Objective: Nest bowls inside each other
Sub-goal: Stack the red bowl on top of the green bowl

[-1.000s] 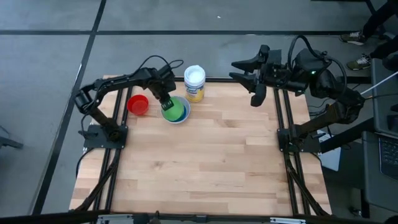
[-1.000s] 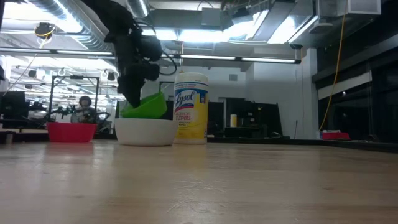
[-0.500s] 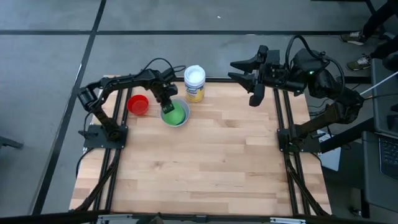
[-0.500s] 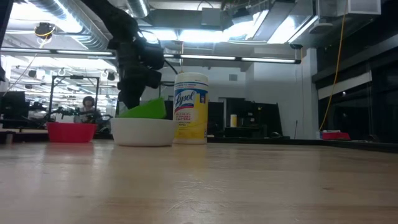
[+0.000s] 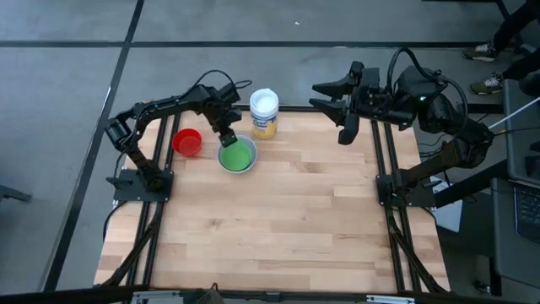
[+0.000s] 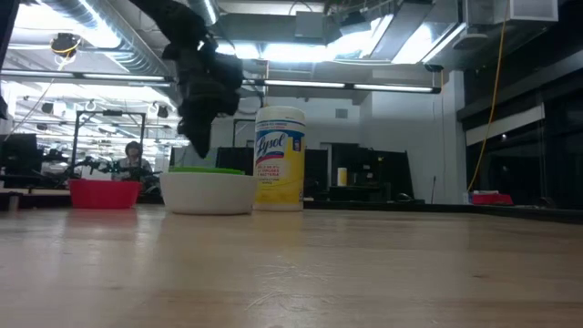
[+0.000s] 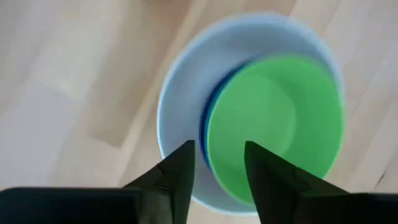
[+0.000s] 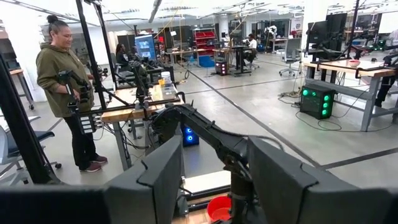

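Observation:
A green bowl (image 5: 237, 154) sits level inside a white bowl (image 5: 250, 165) on the table's far left. In the left wrist view a blue bowl's rim (image 7: 204, 124) shows between the green bowl (image 7: 273, 124) and the white bowl (image 7: 171, 106). My left gripper (image 7: 217, 168) hangs open just above the stack's rim and touches nothing; the low view shows the left gripper (image 6: 196, 137) clear above the green rim (image 6: 205, 169). A red bowl (image 5: 187, 142) stands alone to the left. My right gripper (image 5: 342, 105) waits open, raised over the far right edge.
A yellow jar with a white lid (image 5: 264, 114) stands upright just right of the stack, close to the left arm. The near and middle parts of the wooden table (image 5: 278, 228) lie bare. People stand in the room beyond the table.
My left gripper lowered the tilted green bowl into the white bowl, let go of it and rose a little. The green bowl has dropped into the stack and now lies level there. My right arm has kept still.

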